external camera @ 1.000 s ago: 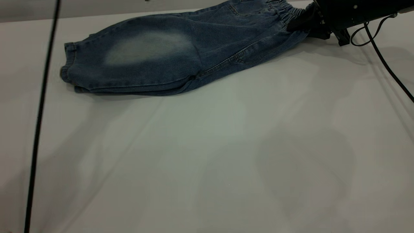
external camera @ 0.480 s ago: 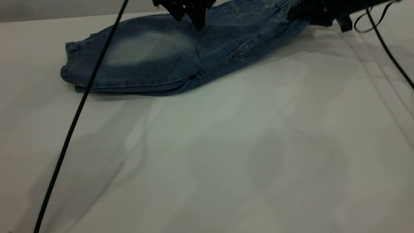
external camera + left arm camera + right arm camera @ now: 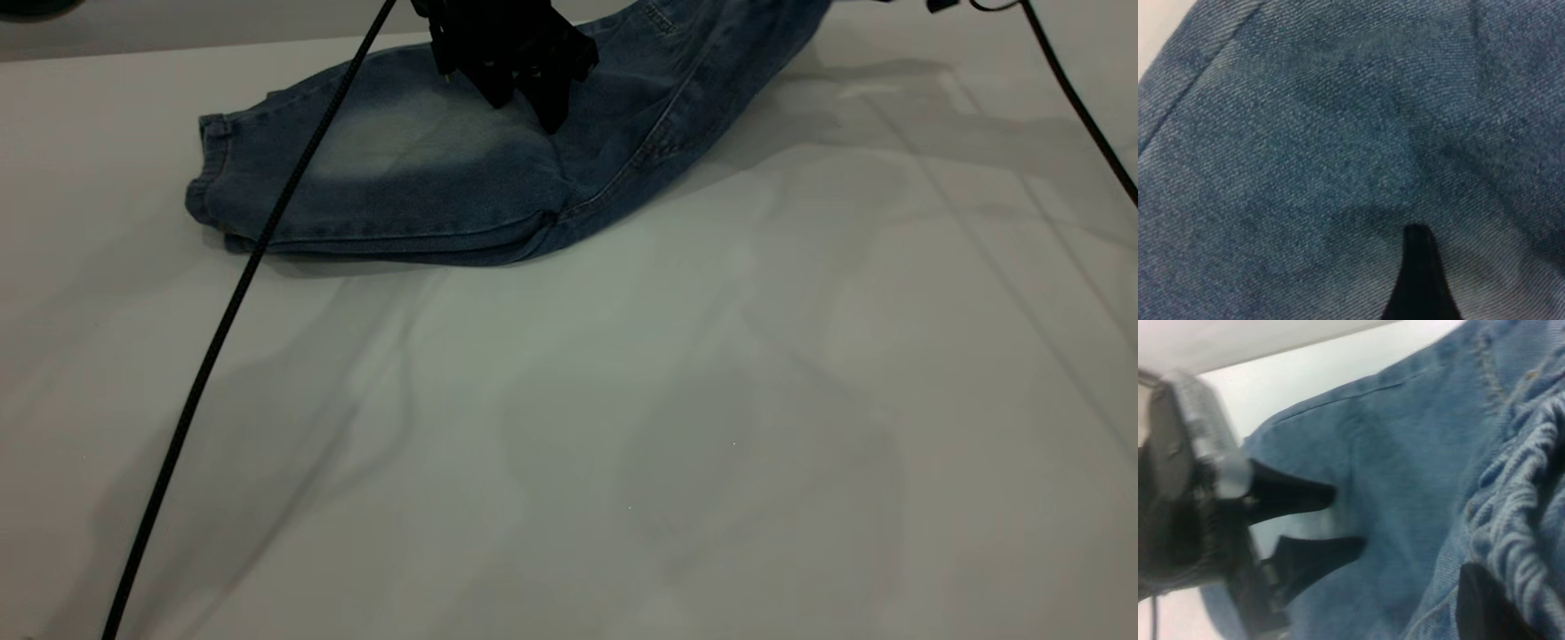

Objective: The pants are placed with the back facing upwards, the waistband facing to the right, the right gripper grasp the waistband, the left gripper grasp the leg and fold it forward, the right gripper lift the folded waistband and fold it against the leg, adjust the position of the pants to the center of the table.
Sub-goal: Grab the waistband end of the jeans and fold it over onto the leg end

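A: While the table (image 3: 676,427) is lying bare ahead of the fingers, the pants (image 3: 418,178) have been slid back along its far side and their waistband (image 3: 1521,500) end is now rising out of view.

B: So the second fold is starting — the right gripper (image 3: 1485,603) is clamping the waistband, the left gripper (image 3: 524,93) has come down with fingers parted, hovering above the fold.

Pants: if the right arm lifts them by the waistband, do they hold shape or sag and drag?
Likely sag: the pants already bend upward toward the lifted end while the hem lies flat on the table. Probably grippy, not slippery: the waistband is ruched elastic against the right gripper. The left gripper over the denim should limit dragging.
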